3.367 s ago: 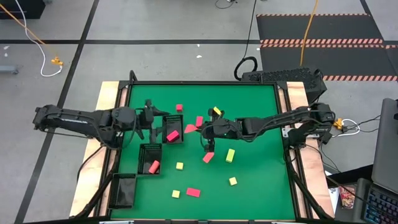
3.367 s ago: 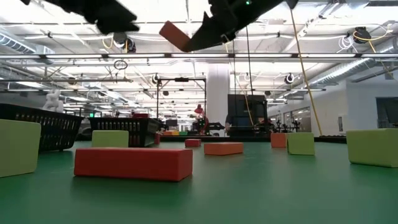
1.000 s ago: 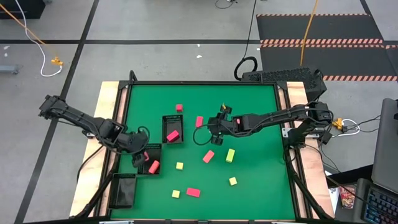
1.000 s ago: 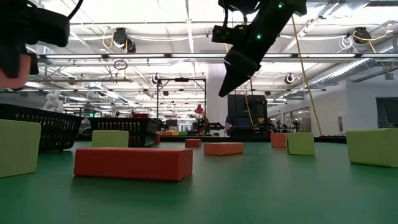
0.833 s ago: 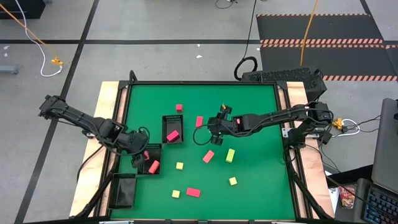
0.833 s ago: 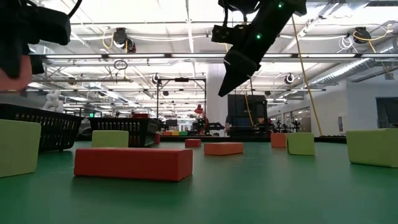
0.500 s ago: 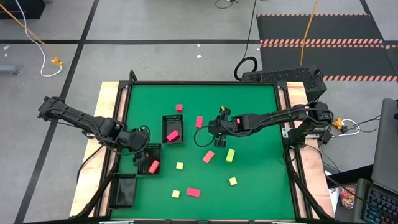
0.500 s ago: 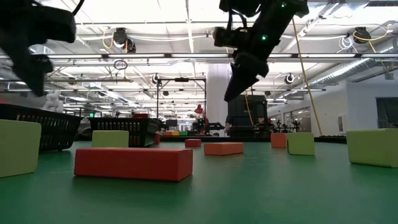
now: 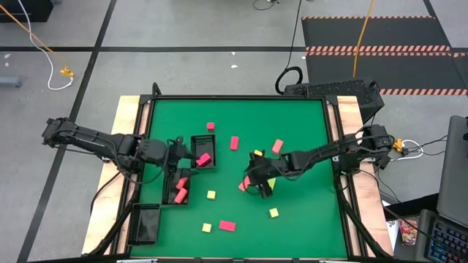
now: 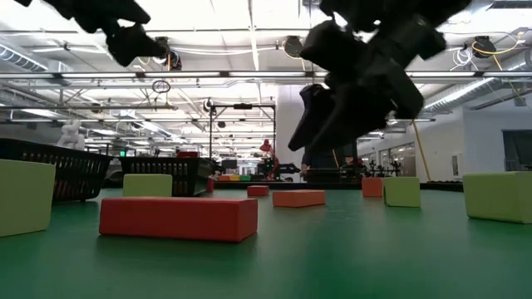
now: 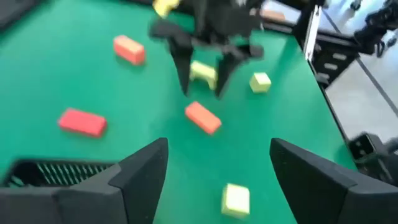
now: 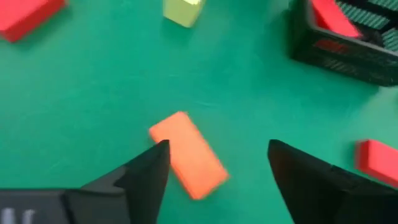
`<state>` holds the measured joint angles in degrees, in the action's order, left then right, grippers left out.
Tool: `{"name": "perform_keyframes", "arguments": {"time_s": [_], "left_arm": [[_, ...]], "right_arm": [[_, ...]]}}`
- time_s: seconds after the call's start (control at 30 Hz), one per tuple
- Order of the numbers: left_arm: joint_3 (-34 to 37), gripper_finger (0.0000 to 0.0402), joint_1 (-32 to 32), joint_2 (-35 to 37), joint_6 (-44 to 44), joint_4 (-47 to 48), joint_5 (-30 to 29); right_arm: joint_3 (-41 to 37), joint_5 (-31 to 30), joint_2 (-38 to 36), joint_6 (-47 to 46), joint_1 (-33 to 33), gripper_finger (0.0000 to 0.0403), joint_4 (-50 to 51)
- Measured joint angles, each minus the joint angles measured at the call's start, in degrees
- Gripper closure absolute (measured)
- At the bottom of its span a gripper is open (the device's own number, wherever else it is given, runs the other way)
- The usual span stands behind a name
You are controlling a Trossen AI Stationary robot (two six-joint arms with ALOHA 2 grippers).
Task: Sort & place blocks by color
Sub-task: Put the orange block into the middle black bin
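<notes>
- Since a moment ago, the right gripper has dropped over the salmon-pink bar block, fingers spread, grasping nothing.
- Left gripper, released, hovers at the black mesh tray's 12 o'clock.
- No writing is legible.

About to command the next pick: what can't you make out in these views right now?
- High view: the salmon block is half covered by the right gripper.
- High view: the nearest tray is too dark to read its contents.
- Low view: the left gripper is blurred and cut off by the top edge.
</notes>
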<state>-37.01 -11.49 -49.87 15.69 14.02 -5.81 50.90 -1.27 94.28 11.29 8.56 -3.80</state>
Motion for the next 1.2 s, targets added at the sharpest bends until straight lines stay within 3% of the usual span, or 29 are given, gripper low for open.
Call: {"name": "perform_keyframes", "arguments": {"time_s": [0.2,0.53,0.7,0.9,1.1,1.2], "left_arm": [[0.0,0.0128,0.0,0.0,-1.9,-3.8,-2.8],[0.0,0.0128,0.0,0.0,-2.5,-6.4,-3.3],[0.0,0.0127,0.0,0.0,-2.8,-6.3,-5.3],[0.0,0.0126,0.0,0.0,-5.8,-6.3,-9.4],[0.0,0.0128,-0.5,0.0,-11.3,-6.6,-11.3],[0.0,0.0128,-1.5,-0.7,-15.1,-8.1,-11.4]], "right_arm": [[-5.4,-0.3,0.5,0.5,1.3,0.0084,-9.7],[-5.2,0.7,8.2,1.1,0.5,0.0098,-14.9],[-4.5,4.1,10.9,-6.9,-0.2,0.0146,-14.7],[-4.4,5.1,12.1,-7.5,0.1,0.0286,-16.1],[-4.8,3.9,8.7,-6.0,-0.2,0.0285,-17.3],[-4.6,0.5,5.4,-3.8,-0.8,0.0285,-24.7]]}}
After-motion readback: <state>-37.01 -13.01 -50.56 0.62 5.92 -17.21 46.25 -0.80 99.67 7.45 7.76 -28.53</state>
